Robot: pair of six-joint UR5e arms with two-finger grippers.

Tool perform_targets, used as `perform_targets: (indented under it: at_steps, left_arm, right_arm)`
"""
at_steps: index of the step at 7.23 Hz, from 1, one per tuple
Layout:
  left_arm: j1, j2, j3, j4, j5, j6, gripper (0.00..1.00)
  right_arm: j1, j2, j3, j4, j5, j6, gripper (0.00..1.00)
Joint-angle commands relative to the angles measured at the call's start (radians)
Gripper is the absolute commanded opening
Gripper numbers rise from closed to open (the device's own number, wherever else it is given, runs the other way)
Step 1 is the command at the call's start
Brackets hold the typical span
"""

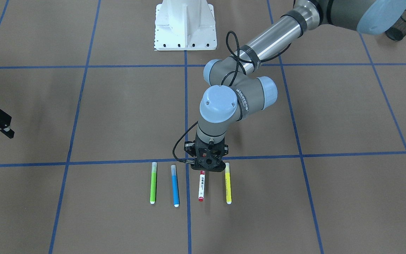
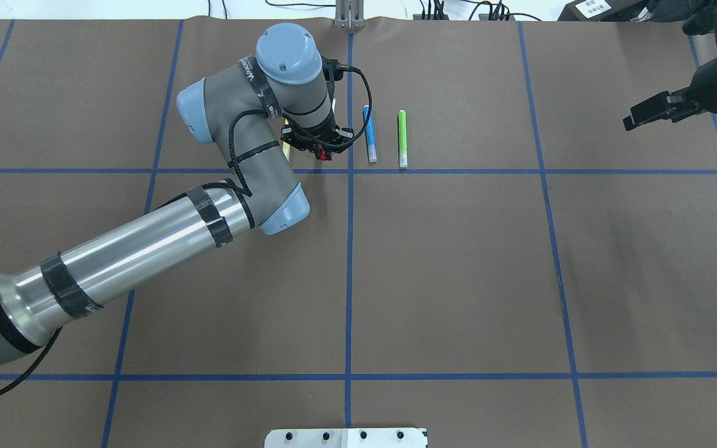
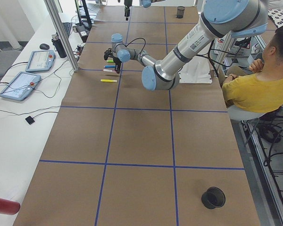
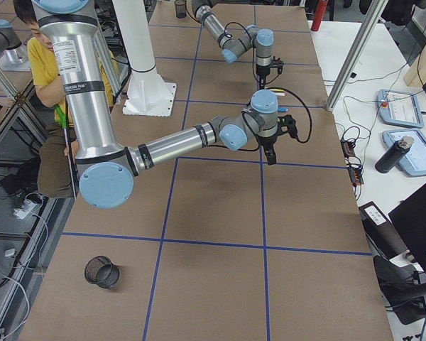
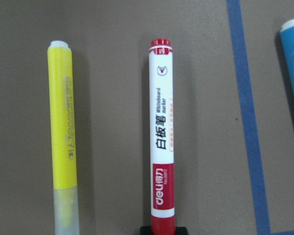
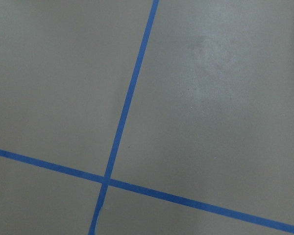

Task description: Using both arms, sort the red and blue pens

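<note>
The red pen (image 1: pixel 201 186), a white printed barrel with a red cap and red end, is held just above the brown table in a row of markers. My left gripper (image 1: pixel 202 172) stands upright over its capped end, and in the left wrist view its black fingertips (image 5: pixel 146 230) hug both sides of the red cap (image 5: pixel 162 205); it looks shut on the pen, which is just off the table. The sky-blue pen (image 1: pixel 175 187) lies one place over, across a blue tape line (image 5: pixel 245 122). My right gripper (image 2: pixel 631 120) hangs open and empty far off at the table's side.
A lime-green marker (image 1: pixel 153 185) and a yellow marker (image 1: pixel 228 187) lie at the row's two ends. The white pedestal (image 1: pixel 185 24) stands behind. A black mesh cup (image 1: pixel 402 24) sits on the robot's left, another (image 4: pixel 101 271) on its right. A seated person (image 3: pixel 259 89) is beside the table.
</note>
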Motion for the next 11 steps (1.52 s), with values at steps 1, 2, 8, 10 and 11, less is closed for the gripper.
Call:
perform_targets:
  at_steps: [1,2,8,10,11]
  left_arm:
    - [-0.009,0.096,-0.208,0.072,-0.009,0.036,0.0]
    - [-0.012,0.139,-0.351,0.2,-0.006,0.103,0.0]
    - [-0.219,0.549,-0.993,0.649,-0.006,0.653,0.0]
    - [-0.361,0.726,-1.051,0.648,-0.009,0.947,0.0]
    - [-0.448,0.805,-1.052,0.642,-0.011,1.122,0.0]
  right_arm:
    - [0.0,0.0,0.002,0.0,0.0,-0.002,1.0]
    - [0.0,-0.002,0.003,-0.001,0.0,-0.002,1.0]
    - [0.0,-0.002,0.003,0.0,0.0,0.0,1.0]
    - [0.0,-0.002,0.002,0.0,0.0,0.0,1.0]
    - [0.0,-0.002,0.0,0.0,0.0,0.0,1.0]
